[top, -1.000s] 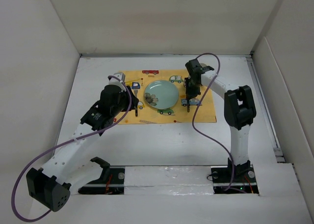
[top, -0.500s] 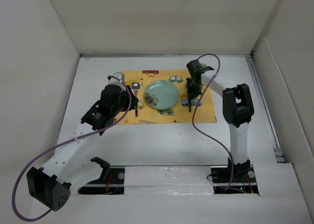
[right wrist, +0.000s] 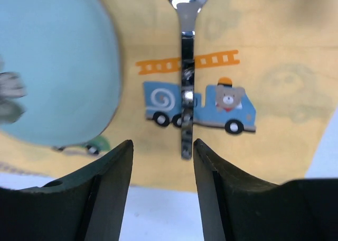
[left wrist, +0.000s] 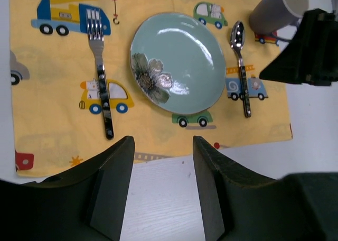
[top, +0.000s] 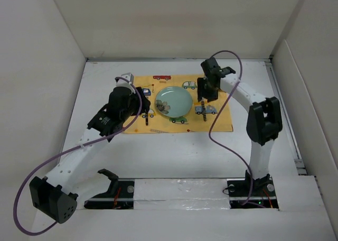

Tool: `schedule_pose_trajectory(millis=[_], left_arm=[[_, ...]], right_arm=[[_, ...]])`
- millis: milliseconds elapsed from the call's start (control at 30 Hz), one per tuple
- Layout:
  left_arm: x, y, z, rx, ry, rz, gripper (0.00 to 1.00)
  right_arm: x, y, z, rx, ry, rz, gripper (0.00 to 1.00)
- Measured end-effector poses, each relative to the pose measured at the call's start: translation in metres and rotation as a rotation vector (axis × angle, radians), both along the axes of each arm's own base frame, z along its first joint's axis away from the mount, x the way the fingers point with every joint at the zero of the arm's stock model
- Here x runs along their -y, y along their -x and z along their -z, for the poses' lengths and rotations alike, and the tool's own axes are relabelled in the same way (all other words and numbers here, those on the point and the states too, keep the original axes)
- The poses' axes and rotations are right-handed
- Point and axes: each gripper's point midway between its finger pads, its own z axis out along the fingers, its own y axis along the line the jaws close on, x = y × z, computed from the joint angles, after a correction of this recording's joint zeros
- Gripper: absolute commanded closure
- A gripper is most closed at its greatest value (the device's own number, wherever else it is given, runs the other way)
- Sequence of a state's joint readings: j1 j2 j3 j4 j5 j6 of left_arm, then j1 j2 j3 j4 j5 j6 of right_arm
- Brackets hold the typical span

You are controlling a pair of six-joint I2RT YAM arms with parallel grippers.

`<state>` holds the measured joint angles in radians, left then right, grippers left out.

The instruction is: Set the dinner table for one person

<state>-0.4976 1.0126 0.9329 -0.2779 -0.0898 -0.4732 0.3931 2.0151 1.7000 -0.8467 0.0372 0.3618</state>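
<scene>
so, the white tabletop [top: 174, 151] fills the whole floor of the box. white wall panels stand on its left, right and far sides, and both arms are bolted at its near edge. on its far half lies a yellow placemat [top: 224, 123] printed with little cars and trucks.

a pale green plate [left wrist: 179, 61] with a grey flower on it sits around the middle of the mat. a fork [left wrist: 101, 87] lies flat on the mat just left of the plate, tines pointing far. a spoon [left wrist: 241, 66] lies just right of the plate, bowl pointing far, its handle running across a blue truck print. neither one touches the plate as far as i can see. a grey cup [left wrist: 277, 8] stands past the spoon's bowl, by the far right corner of the mat.

the left hand [left wrist: 161, 146] hangs over the left part of the mat, fingers apart with nothing between them. the right hand [right wrist: 162, 146] is over the right part of the mat, above the spoon. its fingers are spread too. from the right wrist view the near end of the spoon's handle lines up with the gap, but the spoon just lies flat on the mat below, not gripped.
</scene>
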Motion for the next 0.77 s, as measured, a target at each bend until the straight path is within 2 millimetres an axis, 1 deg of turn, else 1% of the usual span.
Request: schedule_pose_trajectory(millis=[33,133,167,200,267,300,333,400,433,467,500,533,567,600,667,700,767], left_arm=[[0.001,-0.003,-0.006,0.008,0.001,-0.002,0.54],[0.001,-0.011,-0.025,0.042,-0.001,-0.014,0.54],[0.004,-0.017,-0.044,0.074,0.015,-0.016,0.54],[0.003,-0.019,-0.054,0.089,0.014,-0.024,0.53],[0.001,-0.025,-0.081,0.133,0.019,-0.041,0.53],[0.0,-0.028,-0.097,0.165,0.026,-0.055,0.51],[-0.002,-0.03,-0.112,0.193,0.032,-0.068,0.5],[-0.01,-0.032,-0.143,0.258,0.044,-0.106,0.47],[-0.015,-0.031,-0.158,0.292,0.052,-0.129,0.43],[-0.021,-0.03,-0.17,0.321,0.057,-0.153,0.41],[-0.029,-0.026,-0.179,0.347,0.06,-0.181,0.4],[-0.036,-0.022,-0.187,0.368,0.062,-0.207,0.39],[-0.044,-0.017,-0.193,0.389,0.061,-0.232,0.38],[-0.052,-0.012,-0.198,0.405,0.06,-0.253,0.37],[-0.067,0.001,-0.209,0.445,0.066,-0.295,0.37],[-0.073,0.007,-0.211,0.46,0.071,-0.312,0.37],[-0.082,0.016,-0.207,0.467,0.071,-0.332,0.37]], right_arm=[[-0.001,0.002,-0.016,0.03,-0.013,-0.004,0.45],[-0.005,0.013,-0.083,0.171,-0.085,-0.024,0.43],[-0.003,0.022,-0.116,0.243,-0.117,-0.028,0.43],[-0.004,0.029,-0.145,0.318,-0.153,-0.035,0.42],[0.003,0.043,-0.204,0.491,-0.239,-0.019,0.33],[0.011,0.051,-0.231,0.576,-0.276,-0.001,0.28],[0.022,0.06,-0.258,0.67,-0.314,0.027,0.2],[0.057,0.079,-0.306,0.85,-0.374,0.127,0.16],[0.076,0.09,-0.325,0.93,-0.392,0.183,0.12],[0.096,0.098,-0.34,0.998,-0.399,0.25,0.1],[0.115,0.106,-0.351,1.054,-0.398,0.312,0.08],[0.128,0.114,-0.361,1.097,-0.398,0.362,0.05],[0.138,0.119,-0.366,1.125,-0.397,0.406,0.03],[0.143,0.122,-0.367,1.139,-0.396,0.431,0.03],[0.147,0.12,-0.359,1.128,-0.39,0.465,0.01],[0.148,0.116,-0.35,1.106,-0.382,0.475,0.01],[0.146,0.105,-0.327,1.042,-0.363,0.486,0.01]])
